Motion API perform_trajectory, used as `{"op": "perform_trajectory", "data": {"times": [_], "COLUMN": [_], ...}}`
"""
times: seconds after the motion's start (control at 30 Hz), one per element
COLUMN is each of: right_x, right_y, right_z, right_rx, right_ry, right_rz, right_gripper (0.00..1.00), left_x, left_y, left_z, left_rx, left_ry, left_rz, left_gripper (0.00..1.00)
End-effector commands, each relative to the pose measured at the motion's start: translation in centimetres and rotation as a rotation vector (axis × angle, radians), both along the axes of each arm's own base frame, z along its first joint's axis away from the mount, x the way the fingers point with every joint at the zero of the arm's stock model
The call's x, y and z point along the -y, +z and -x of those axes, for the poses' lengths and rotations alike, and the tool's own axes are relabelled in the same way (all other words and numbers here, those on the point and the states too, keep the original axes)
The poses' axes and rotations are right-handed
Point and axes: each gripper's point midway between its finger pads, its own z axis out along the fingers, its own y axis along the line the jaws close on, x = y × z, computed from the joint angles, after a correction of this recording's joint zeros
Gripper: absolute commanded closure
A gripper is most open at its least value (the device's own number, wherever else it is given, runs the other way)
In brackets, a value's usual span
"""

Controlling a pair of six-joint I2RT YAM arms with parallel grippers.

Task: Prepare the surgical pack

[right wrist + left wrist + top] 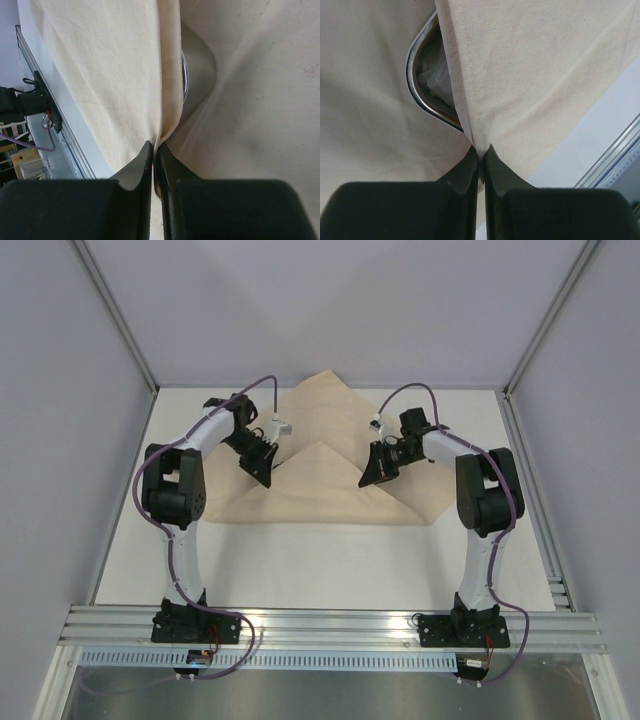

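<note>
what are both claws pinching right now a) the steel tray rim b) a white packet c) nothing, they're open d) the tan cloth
d: the left claw and right claw are each shut on a fold of the tan cloth; the steel tray only peeks out from under it.
</note>
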Motion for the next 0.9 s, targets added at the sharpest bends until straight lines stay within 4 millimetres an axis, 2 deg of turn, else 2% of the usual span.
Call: {"op": "perform_trajectory", "data": {"times": [0.0, 0.07, 0.23, 0.47, 0.57, 0.63, 0.67, 0.7, 0.73, 0.77, 0.8, 0.87], "right_x": [0.4, 0.5, 1.2, 2.0, 1.7, 1.6, 1.8, 1.8, 2.0, 2.4, 2.7, 3.8], "right_y": [0.2, 0.3, 0.6, 1.0, 0.5, -0.2, -0.8, -1.0, -1.1, -1.3, -0.9, -0.6], "right_z": [-1.5, -1.9, -3.3, -5.1, -5.5, -5.6, -5.8, -5.9, -6.0, -6.2, -6.2, -6.7], "right_rx": [0.062, 0.062, 0.099, 0.125, 0.117, 0.096, 0.087, 0.083, 0.083, 0.088, 0.093, 0.118], "right_ry": [-0.014, -0.024, -0.069, -0.173, -0.192, -0.2, -0.212, -0.224, -0.235, -0.252, -0.261, -0.301], "right_rz": [0.024, 0.04, 0.103, 0.17, 0.157, 0.157, 0.174, 0.18, 0.191, 0.216, 0.231, 0.294], "right_gripper": [0.94, 0.98, 1.0, 0.98, 0.95, 0.94, 0.92, 0.82, 0.75, 0.66, 0.5, 0.44], "left_x": [-0.4, -0.9, -2.1, -1.6, -1.9, -2.4, -2.5, -2.5, -2.5, -2.5, -2.7, -3.0], "left_y": [0.7, 0.8, 0.7, 2.2, 1.5, 0.3, 0.1, 0.0, 0.2, 0.5, 0.6, 2.2], "left_z": [-3.8, -4.4, -5.8, -6.7, -7.2, -7.2, -7.1, -7.2, -7.3, -7.5, -7.7, -8.2], "left_rx": [0.13, 0.147, 0.185, 0.229, 0.232, 0.214, 0.209, 0.209, 0.214, 0.229, 0.239, 0.284], "left_ry": [0.052, 0.081, 0.122, 0.142, 0.129, 0.128, 0.128, 0.13, 0.137, 0.142, 0.15, 0.159], "left_rz": [-0.038, -0.076, -0.149, -0.119, -0.14, -0.171, -0.179, -0.182, -0.181, -0.182, -0.193, -0.2], "left_gripper": [1.0, 1.0, 1.0, 1.0, 0.95, 0.91, 0.86, 0.64, 0.52, 0.43, 0.34, 0.31]}}
